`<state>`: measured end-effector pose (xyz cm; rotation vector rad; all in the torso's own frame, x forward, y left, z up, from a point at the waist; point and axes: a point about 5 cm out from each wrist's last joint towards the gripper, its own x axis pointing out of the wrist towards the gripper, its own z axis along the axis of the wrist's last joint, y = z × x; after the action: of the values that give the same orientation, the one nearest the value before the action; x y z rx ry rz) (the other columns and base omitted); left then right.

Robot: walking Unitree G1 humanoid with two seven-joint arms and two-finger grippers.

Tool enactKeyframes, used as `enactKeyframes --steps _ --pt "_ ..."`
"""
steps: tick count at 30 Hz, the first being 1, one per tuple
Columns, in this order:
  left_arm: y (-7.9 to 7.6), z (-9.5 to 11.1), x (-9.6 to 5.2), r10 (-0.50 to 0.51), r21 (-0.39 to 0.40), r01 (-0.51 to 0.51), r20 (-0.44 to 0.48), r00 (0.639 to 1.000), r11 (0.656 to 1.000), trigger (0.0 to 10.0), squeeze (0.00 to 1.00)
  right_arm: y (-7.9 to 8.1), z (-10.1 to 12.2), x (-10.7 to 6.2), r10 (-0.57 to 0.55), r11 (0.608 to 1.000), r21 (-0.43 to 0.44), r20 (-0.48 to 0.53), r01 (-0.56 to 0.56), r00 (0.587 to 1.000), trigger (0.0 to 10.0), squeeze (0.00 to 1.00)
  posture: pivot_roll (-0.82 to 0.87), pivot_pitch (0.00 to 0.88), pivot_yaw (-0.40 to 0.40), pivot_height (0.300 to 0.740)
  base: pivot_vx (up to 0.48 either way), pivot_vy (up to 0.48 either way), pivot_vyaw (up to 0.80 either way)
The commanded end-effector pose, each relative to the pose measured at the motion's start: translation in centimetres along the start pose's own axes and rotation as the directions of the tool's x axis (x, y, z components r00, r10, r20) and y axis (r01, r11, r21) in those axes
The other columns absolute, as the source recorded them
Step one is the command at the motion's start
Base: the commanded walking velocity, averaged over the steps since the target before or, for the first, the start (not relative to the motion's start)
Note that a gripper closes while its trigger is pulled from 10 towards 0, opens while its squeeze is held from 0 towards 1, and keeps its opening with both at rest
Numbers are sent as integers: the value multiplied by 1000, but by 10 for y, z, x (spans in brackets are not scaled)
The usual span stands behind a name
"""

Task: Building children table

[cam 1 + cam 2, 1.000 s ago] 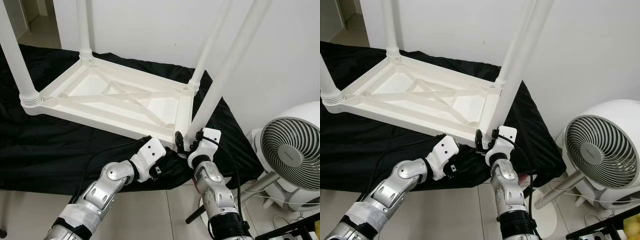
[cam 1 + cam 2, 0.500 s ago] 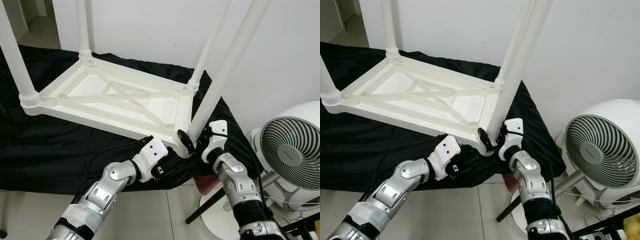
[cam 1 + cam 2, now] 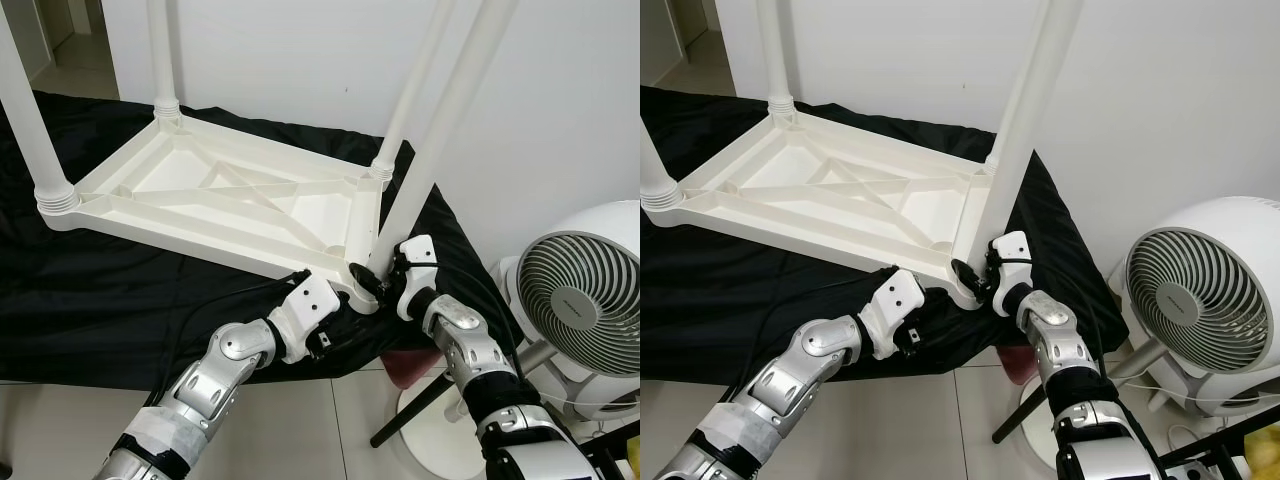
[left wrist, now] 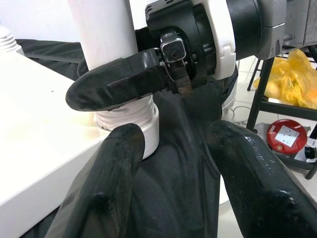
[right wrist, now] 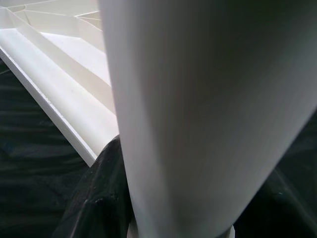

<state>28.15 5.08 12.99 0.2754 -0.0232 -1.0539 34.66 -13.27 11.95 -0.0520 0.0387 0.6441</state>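
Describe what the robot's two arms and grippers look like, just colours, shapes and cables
Both arms are silver metal segments with rounded joints and white wrist housings. The left gripper has two long, thick black fingers with a wrinkled, tape-like surface. The right gripper has matching black fingers under a white casing. Black cables run along both forearms, and the left arm has pale wrapping with a black band lower down.

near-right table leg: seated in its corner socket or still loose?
Cannot tell. The leg stands in the tabletop corner socket, right gripper around its base; thread engagement isn't visible.
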Motion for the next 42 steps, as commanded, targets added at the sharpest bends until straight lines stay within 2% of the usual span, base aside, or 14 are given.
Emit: enactKeyframes --steps 1,5,6,11,14,20,22,23,26,28,30,32,36,42 --pt "-4 0 1 -71 -1 71 -4 997 997 10000 0 1 -12 -2 24 999 -31 -73 -26 997 0 0 108 0 -175 740 0 0 0" --pt "-4 0 1 -70 0 70 -5 998 998 10000 0 0 -13 -3 22 999 -38 -76 -25 997 0 0 108 0 -175 740 0 0 0" --pt "-4 0 1 -69 0 69 -6 998 998 10000 0 -2 -15 -3 12 999 -31 -83 -15 996 10000 0 105 0 -175 740 0 0 0" --pt "-4 0 2 -70 0 70 -5 998 998 10000 0 -4 -18 -5 -20 1000 -8 -85 20 996 10000 0 98 0 -171 740 0 0 0" --pt "-5 0 2 -75 0 75 -6 997 997 10000 0 -9 -20 -6 -131 990 45 -84 135 988 10000 0 95 0 -171 740 0 0 0" --pt "-5 -1 2 -78 0 78 -8 997 997 10000 0 -8 -21 -7 -209 970 108 -81 217 974 10000 0 93 0 -171 740 0 0 0" --pt "-6 -1 2 -83 0 83 -9 997 997 10000 0 -6 -22 -8 -327 927 167 -85 337 941 10000 0 92 0 -171 740 0 0 0" --pt "-6 -1 2 -83 0 83 -9 997 997 10000 0 -6 -22 -8 -327 927 167 -85 337 941 10000 0 92 0 -171 740 0 0 0" --pt "-6 -2 2 -87 3 87 -10 996 996 10000 0 -2 -23 -10 -457 857 220 -94 466 885 10000 0 89 0 -170 740 0 0 0" --pt "-6 -2 3 -90 5 90 -12 996 996 10000 0 10 -26 -13 -550 799 228 -101 557 829 10000 0 86 0 -170 740 0 0 0" --pt "-6 -2 3 -91 5 91 -12 996 996 10000 0 15 -27 -14 -575 778 234 -109 583 811 10000 0 86 0 -170 740 0 0 0" --pt "-6 -2 3 -92 5 92 -12 996 996 10000 0 22 -29 -16 -627 730 249 -128 636 769 10000 0 86 0 -172 740 0 0 0" --pt "-6 -2 3 -93 6 93 -12 996 996 10000 0 36 -27 -12 -610 732 282 -134 620 781 10000 0 85 0 -171 740 0 0 0" --pt "-6 -2 4 -97 6 97 -12 995 995 10000 0 31 -25 -15 -621 723 274 -143 634 770 10000 0 83 0 -171 740 0 0 0"
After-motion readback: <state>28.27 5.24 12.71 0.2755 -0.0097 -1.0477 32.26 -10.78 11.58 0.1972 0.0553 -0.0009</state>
